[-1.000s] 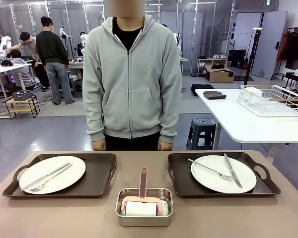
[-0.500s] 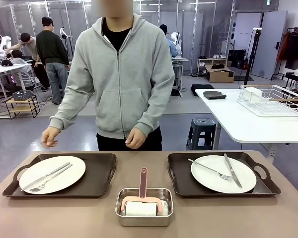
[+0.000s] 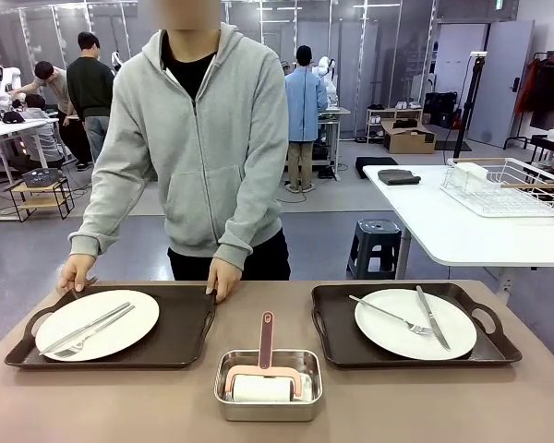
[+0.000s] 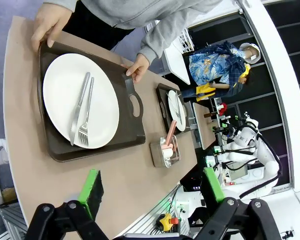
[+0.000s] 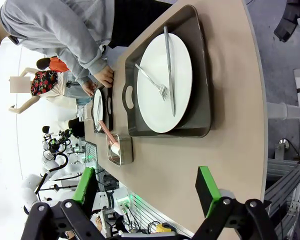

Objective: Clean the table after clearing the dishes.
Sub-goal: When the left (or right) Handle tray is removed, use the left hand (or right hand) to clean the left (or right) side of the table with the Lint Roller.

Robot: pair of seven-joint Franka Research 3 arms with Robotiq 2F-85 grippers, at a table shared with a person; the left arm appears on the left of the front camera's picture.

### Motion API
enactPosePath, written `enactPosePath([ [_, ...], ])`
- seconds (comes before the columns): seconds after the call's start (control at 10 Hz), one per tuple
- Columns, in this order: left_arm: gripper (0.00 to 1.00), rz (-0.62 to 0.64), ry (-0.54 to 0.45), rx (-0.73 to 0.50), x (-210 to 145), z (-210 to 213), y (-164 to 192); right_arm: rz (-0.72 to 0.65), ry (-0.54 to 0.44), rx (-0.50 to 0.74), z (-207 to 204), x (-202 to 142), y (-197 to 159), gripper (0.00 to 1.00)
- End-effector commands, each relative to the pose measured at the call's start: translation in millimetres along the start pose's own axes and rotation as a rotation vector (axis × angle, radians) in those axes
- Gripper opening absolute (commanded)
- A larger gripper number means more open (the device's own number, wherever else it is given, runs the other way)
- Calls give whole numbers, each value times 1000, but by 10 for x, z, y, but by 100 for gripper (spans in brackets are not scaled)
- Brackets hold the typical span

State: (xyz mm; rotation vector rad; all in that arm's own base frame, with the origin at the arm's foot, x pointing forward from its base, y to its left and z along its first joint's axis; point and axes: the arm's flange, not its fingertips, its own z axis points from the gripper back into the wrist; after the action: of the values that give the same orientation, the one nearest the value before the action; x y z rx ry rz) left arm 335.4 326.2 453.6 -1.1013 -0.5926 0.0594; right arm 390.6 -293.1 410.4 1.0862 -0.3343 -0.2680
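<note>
Beige surface (image 3: 120, 411) carries left tray (image 3: 180, 337) and right tray (image 3: 337, 341), each with a white plate (image 3: 415, 323) and cutlery (image 3: 83, 329). Steel pan (image 3: 268, 406) with roller (image 3: 261, 388) sits between the trays, nearer the robot. Person's hands (image 3: 223, 277) hold the left tray's far edge. Left gripper (image 4: 152, 187) and right gripper (image 5: 146, 187): jaws fully apart, empty, above the surface.

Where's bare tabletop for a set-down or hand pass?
Bare table along the near edge: in front of the left tray up to the steel pan, and from the pan in front of the right tray. Gap between trays: narrow, roller handle juts into it. Crowded: person's hands on the left tray's far rim.
</note>
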Motion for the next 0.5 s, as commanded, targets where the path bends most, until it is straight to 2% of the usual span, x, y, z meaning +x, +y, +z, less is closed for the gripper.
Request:
enactPosePath([
  [0.0, 100, -1, -7, 1, -17, 32, -3, 5, -1, 0, 2, -1, 24, 100],
  [0.4, 100, -1, -7, 1, -17, 32, -3, 5, -1, 0, 2, -1, 24, 100],
])
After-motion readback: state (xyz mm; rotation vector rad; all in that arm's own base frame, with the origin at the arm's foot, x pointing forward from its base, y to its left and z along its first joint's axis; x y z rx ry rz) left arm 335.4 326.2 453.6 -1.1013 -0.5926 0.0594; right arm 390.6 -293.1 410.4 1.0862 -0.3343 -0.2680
